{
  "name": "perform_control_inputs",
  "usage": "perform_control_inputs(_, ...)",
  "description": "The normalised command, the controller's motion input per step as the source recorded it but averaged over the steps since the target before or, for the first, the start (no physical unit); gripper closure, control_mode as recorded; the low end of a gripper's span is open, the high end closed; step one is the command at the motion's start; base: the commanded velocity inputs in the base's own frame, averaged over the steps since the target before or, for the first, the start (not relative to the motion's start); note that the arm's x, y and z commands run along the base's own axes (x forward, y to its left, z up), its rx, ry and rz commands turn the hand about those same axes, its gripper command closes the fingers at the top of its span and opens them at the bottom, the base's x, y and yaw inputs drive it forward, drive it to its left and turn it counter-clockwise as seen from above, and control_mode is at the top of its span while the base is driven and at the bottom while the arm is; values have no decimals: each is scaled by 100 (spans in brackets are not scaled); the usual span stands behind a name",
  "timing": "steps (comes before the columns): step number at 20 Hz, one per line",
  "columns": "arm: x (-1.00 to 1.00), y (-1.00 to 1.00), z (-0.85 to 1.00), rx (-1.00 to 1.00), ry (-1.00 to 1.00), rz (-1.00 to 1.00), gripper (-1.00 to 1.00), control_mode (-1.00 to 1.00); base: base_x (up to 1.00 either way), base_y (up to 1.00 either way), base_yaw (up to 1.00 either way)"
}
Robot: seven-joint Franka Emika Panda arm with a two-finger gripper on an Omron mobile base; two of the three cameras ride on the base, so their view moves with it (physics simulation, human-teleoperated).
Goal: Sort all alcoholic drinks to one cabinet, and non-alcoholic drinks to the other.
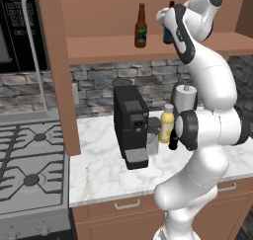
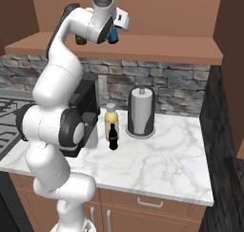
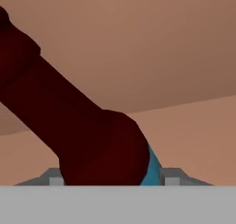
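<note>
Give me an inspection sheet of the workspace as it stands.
Surface: marble counter.
Job's things: brown bottle upright on cabinet shelf; blue bottle on the shelf too; yellow bottle and cola bottle on the counter.
Clutter: coffee machine, paper towel roll.
Pincer: around the blue bottle.
Cables: nothing seen.
Surroundings: stove, stone backsplash.

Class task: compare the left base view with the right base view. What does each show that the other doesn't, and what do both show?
Left base view alone: the microwave and the whole brown bottle standing on the cabinet shelf.

Right base view alone: the whole paper towel roll and the black cola bottle in front of the yellow bottle.

Both: the stove, the yellow bottle, the coffee machine, the marble counter, and the blue bottle at the gripper.
</note>
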Motion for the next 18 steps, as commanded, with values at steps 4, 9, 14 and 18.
perform_control_inputs(4,42,-16,-26,0,0,0,100,-100,0,0,0)
perform_control_inputs(9,17,-32,-31,1,0,-1,-100,-100,0,0,0)
perform_control_inputs(14,22,-26,-18,1,0,-2,-100,-100,0,0,0)
perform_control_inputs(18,7,-6,-4,0,0,-2,-100,-100,0,0,0)
